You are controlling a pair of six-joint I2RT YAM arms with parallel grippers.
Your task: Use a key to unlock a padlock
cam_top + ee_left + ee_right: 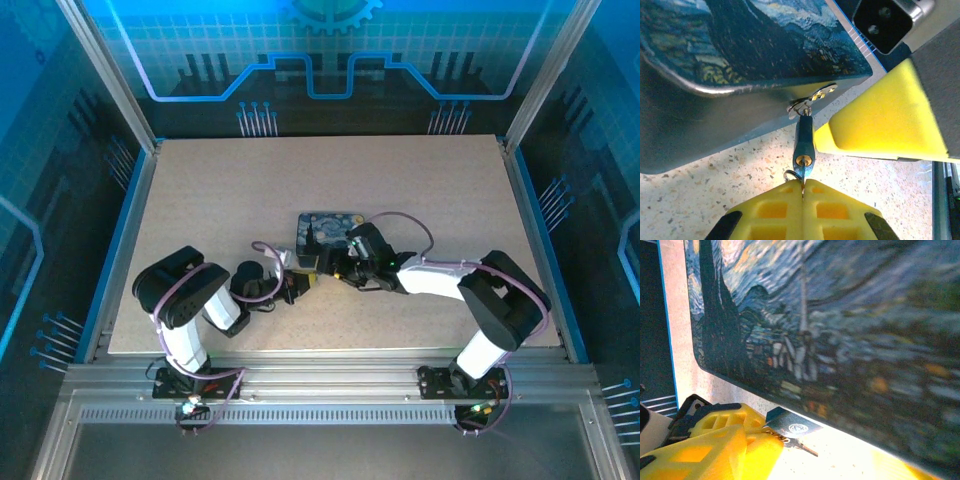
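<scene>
Two arms meet at the tin (335, 222) from above; I cannot tell how wide the right gripper (340, 268) stands. Left wrist: left gripper (802, 195) pinches shut on what seems the key (801, 179) beneath the hanging padlock (803, 142), so twist gently. Right wrist: padlock hugs the tin's edge.

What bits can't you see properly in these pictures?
The key: left wrist view, mostly pinched inside the shut left tool.
Shackle of the padlock: left wrist view, tiny, half behind the tin's clasp.
Tin painting: right wrist view, blurry, cut off by the edges.
Padlock and key: top view, too small.
</scene>
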